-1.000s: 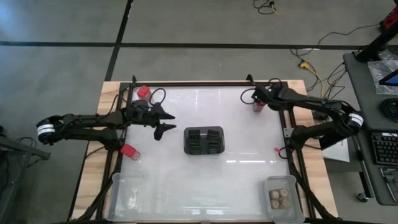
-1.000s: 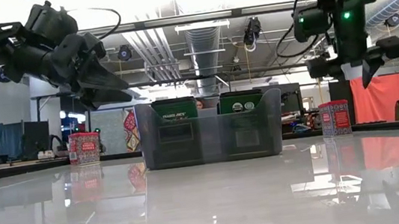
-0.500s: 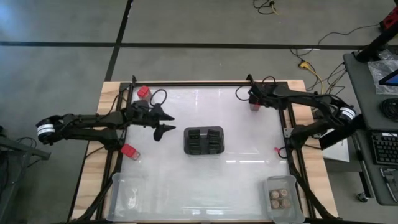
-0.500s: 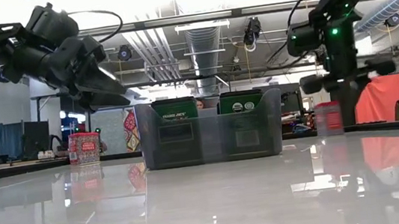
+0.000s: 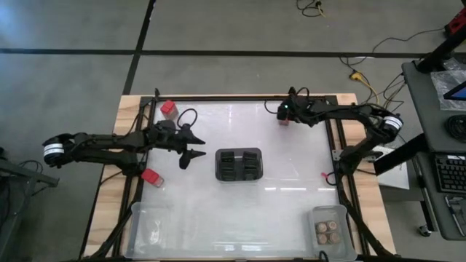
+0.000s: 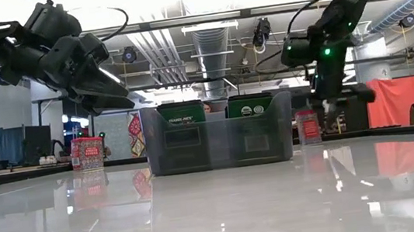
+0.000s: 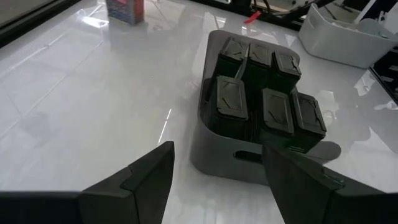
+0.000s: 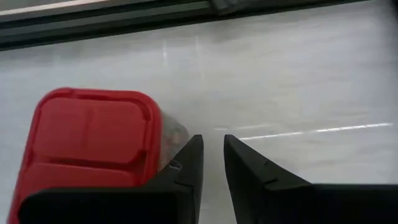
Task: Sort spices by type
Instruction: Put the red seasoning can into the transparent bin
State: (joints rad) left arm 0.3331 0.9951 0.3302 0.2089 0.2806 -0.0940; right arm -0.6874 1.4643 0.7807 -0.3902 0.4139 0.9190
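Three red boxy spices stand on the white table. One is near the far edge beside my right gripper, which is shut next to it. Another red box is at the far left corner, and a third is on the left side. Round tan-topped jars sit in the near right bin. My left gripper hovers open to the left of the dark slotted holder, touching nothing. My right gripper meets the red box with the outer side of one finger, against the box's side wall. The fingers slant down from the table's right. The box stands upright on the table.
The dark holder stands mid-table with several dark lidded slots. Clear bins sit at the near left and near right corners. A black frame rail runs along the far edge. Open table surface lies between the holder and the bins.
My right gripper has moved toward the table's left along the far edge and come down lower. The red box beside it has slid left along the table with it, staying upright.
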